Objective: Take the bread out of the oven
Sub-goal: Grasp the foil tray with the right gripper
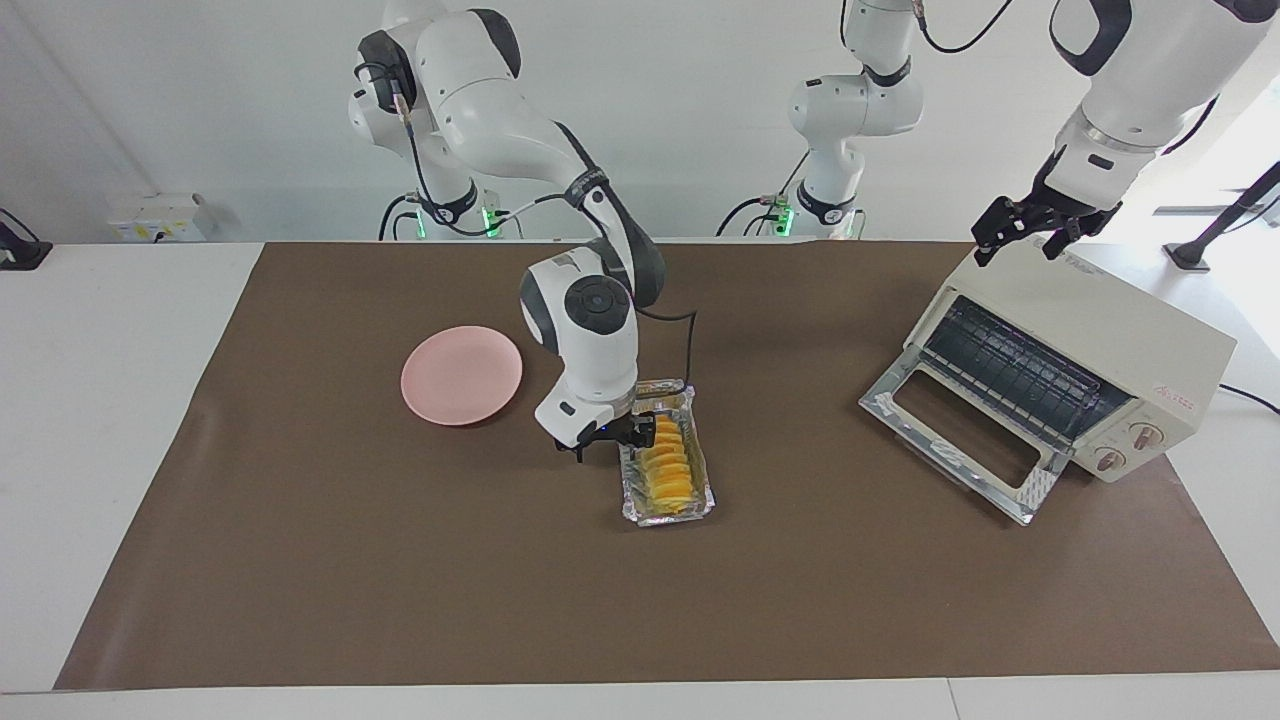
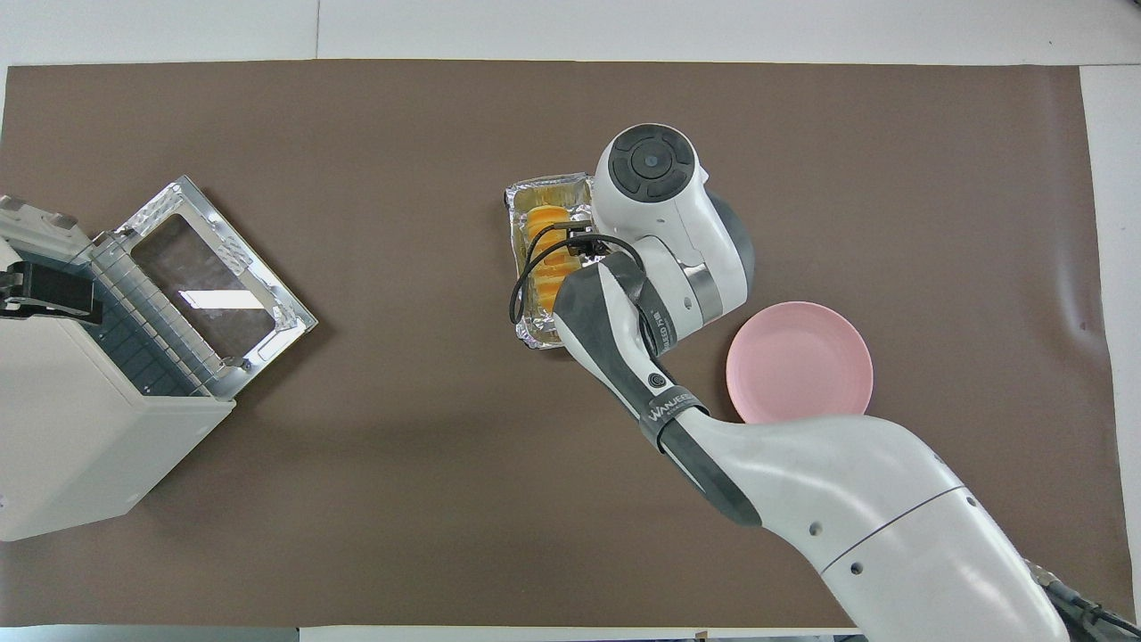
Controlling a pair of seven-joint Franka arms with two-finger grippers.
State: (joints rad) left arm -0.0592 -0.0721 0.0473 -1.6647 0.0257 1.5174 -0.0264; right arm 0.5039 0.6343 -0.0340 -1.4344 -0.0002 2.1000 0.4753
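When lifting the ridged golden-yellow bread (image 1: pixel 668 466) from the crinkled foil tray (image 1: pixel 700 497), keep your right gripper (image 1: pixel 628 434), fingers still closing on it, level.

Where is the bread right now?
The bread lies in the foil tray mid-table, out of the open oven, with the pink plate beside it and the right tool at it.
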